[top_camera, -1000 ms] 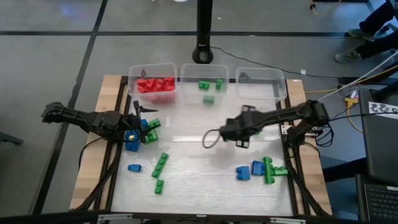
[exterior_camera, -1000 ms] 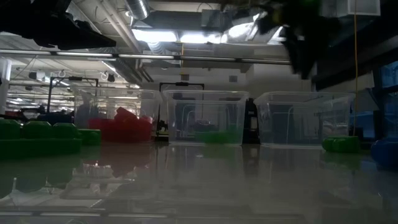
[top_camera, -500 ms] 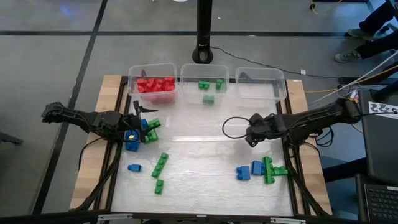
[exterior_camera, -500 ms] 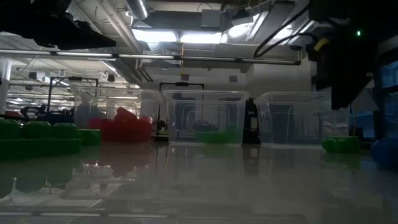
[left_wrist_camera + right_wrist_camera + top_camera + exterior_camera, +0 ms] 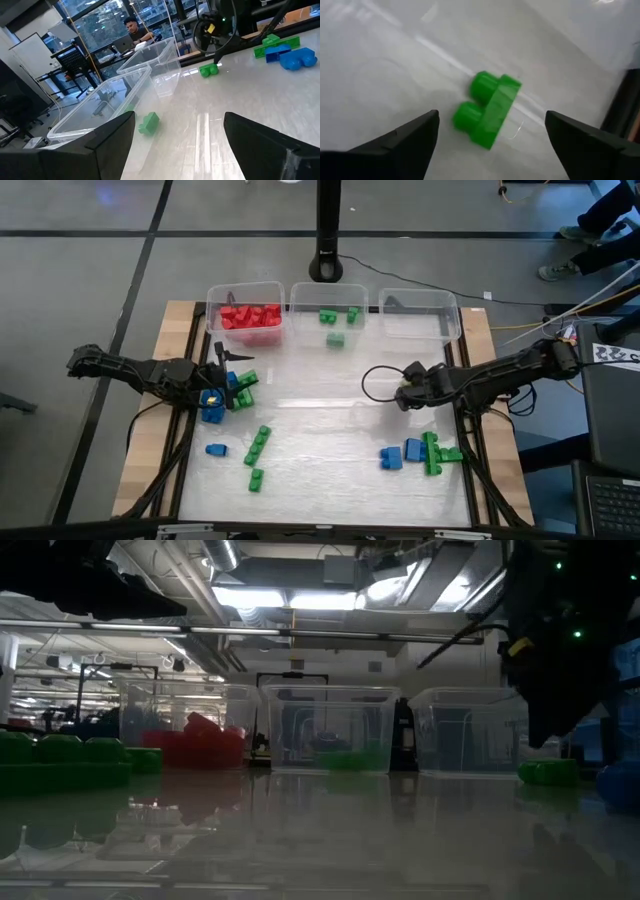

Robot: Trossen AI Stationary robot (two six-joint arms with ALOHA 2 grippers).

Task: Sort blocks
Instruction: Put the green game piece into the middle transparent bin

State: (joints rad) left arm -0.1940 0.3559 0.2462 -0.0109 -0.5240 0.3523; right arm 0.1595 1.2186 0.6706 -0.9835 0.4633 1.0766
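Over a green block, right gripper retreated.

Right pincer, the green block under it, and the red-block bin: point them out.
right pincer point(image 5: 490, 132): right wrist view, gap midway between its two dark fingertips.
green block point(image 5: 492, 112): right wrist view, flat side face of the brick.
red-block bin point(image 5: 212, 310): high view, left rim of the clear bin.

Table: three clear bins, scattered blocks.
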